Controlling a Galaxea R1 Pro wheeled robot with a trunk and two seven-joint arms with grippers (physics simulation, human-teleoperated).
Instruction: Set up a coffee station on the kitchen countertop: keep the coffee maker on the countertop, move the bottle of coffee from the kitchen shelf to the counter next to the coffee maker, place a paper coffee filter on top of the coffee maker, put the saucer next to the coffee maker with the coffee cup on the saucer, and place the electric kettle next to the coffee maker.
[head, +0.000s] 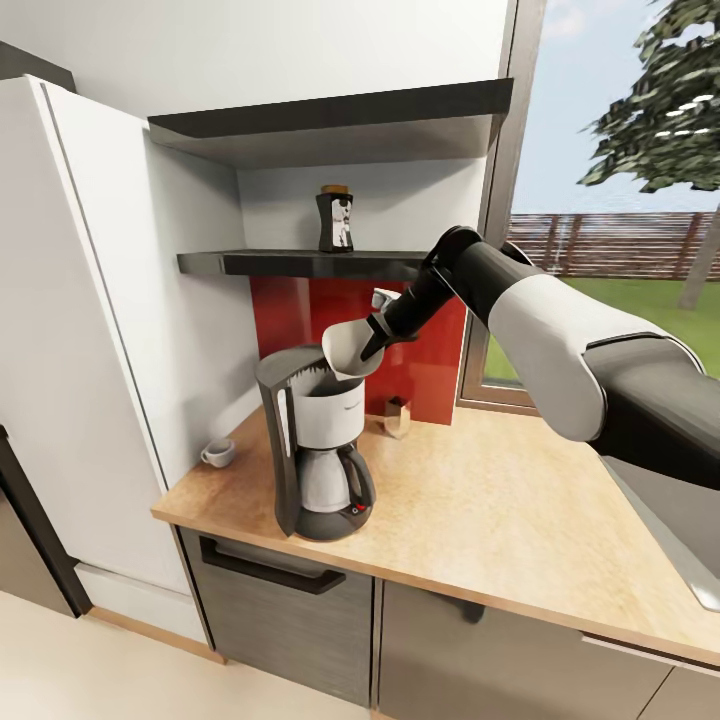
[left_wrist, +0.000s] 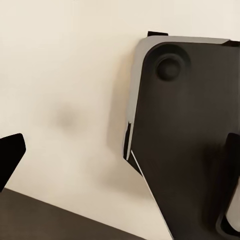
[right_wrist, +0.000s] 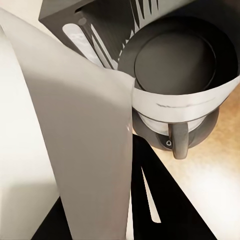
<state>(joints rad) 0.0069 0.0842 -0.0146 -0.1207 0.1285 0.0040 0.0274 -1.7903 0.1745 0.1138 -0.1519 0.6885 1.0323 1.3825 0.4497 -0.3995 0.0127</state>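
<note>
In the head view we see our right gripper (head: 372, 335) pinching the paper coffee filter (head: 348, 352), which hangs just above the open top of the coffee maker (head: 318, 445); the bottle of coffee (head: 335, 219) stands on the kitchen shelf (head: 300, 263) above and a little behind this gripper, and the coffee cup (head: 218, 452) sits on the countertop (head: 500, 510) well below it, at the far side of the machine. In the left wrist view we see only dark finger parts (left_wrist: 10, 157) at the edges, over a pale floor (left_wrist: 65, 90) and a dark base plate (left_wrist: 195, 125), so we cannot tell if the left gripper is spread or closed. In the right wrist view the pale filter (right_wrist: 75, 150) lies close against the dark finger (right_wrist: 160, 200), and the coffee maker (right_wrist: 180, 75) with its glass carafe (right_wrist: 170, 130) is directly beyond the fingertips.
</note>
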